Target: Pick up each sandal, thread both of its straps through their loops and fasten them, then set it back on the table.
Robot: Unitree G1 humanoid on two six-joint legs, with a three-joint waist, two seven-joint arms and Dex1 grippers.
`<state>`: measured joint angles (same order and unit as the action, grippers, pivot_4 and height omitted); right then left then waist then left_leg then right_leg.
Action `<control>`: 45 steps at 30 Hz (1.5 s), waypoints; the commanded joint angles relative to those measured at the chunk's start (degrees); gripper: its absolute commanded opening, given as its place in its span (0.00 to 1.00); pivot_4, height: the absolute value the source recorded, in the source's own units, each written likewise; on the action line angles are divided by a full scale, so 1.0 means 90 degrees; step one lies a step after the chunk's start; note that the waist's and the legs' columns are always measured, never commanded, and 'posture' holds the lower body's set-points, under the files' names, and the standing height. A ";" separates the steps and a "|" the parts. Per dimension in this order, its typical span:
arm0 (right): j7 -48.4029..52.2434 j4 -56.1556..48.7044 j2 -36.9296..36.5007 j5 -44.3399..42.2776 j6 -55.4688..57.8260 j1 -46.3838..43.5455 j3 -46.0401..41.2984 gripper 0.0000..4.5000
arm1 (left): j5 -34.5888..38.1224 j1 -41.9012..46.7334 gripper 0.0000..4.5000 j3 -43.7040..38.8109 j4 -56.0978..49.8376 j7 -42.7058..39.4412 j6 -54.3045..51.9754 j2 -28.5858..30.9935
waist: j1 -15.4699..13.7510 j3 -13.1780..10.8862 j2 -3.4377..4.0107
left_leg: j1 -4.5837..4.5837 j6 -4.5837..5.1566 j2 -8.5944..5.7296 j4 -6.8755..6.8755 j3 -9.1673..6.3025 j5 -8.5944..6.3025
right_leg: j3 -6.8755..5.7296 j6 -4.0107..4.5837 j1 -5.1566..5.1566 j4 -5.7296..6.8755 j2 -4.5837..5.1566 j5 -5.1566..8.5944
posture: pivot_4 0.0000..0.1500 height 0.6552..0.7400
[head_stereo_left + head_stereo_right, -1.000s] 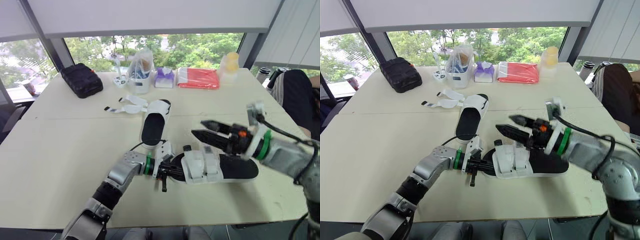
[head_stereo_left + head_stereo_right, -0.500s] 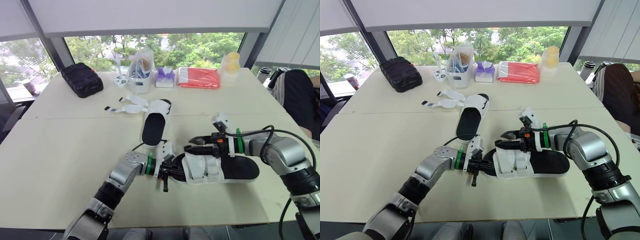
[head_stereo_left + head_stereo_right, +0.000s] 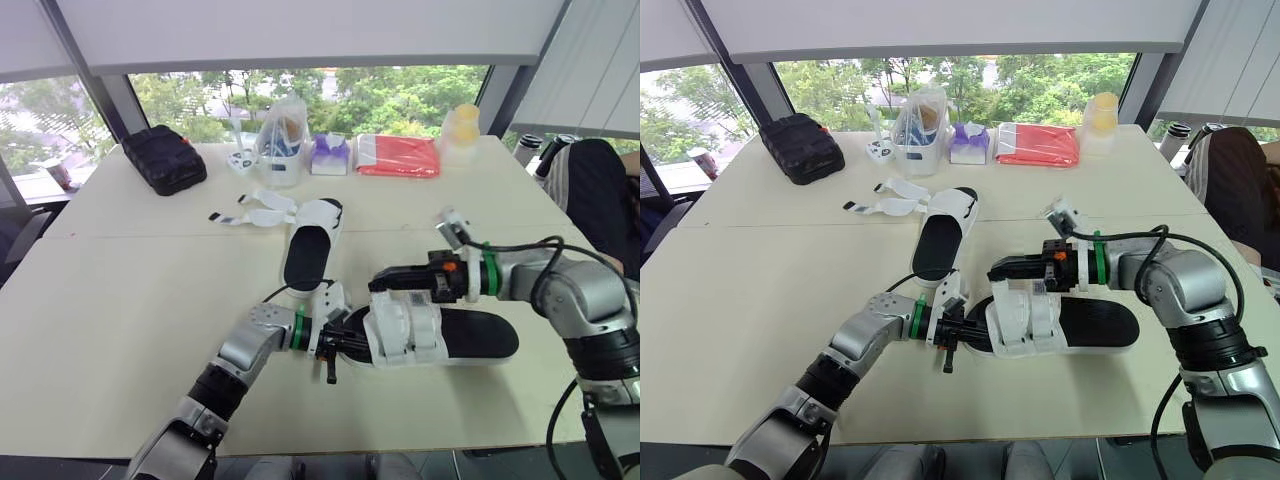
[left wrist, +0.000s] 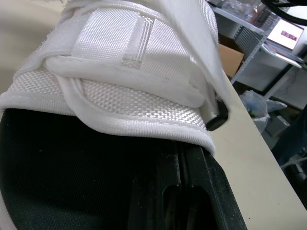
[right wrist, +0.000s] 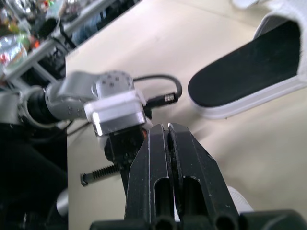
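Note:
The near sandal [image 3: 470, 336], black insole with white straps [image 3: 405, 325], lies at the table's front middle. My left gripper [image 3: 335, 341] is shut on its toe end; the left wrist view shows the straps [image 4: 124, 72] and insole [image 4: 57, 172] right against it. My right gripper [image 3: 379, 283] is shut on the end of one of those straps, holding it up. The second sandal [image 3: 308, 250] lies farther back, its loose straps [image 3: 255, 212] spread out to the left.
Along the far edge stand a black bag [image 3: 163, 158], a clear plastic bag [image 3: 280, 140], a purple pack [image 3: 328, 155], a red packet [image 3: 398, 156] and a yellow container [image 3: 460, 130]. A person [image 3: 595, 190] sits at the right end.
My right gripper went from wide open to shut while dropping low over the near sandal's straps. The left arm and both sandals stayed put.

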<state>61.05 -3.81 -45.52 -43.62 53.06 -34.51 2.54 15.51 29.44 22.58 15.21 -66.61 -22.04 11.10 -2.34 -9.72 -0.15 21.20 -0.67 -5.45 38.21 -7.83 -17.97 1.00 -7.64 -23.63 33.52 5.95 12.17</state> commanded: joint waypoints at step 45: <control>0.0582 -0.0198 -0.1234 0.0208 0.0489 0.2609 -0.2141 1.00 | 0.0230 -0.0758 0.00 -0.1542 -0.2076 0.1408 -0.0069 0.1333 | 0.0013 -0.0007 0.0014 | 0.0038 -0.0036 0.0018 -0.0025 0.0022 0.0022 | 0.0023 0.0024 -0.0096 0.0075 -0.0013 -0.0004 | 1.00 1.00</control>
<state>64.54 -3.19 -55.55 -39.77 57.29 -11.19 -15.00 15.83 22.24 10.51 -0.53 -54.55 -22.13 23.05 -2.23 -9.78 -0.02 21.53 -0.99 -5.29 38.00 -7.60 -17.78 1.21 -7.44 -24.49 34.19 5.84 12.13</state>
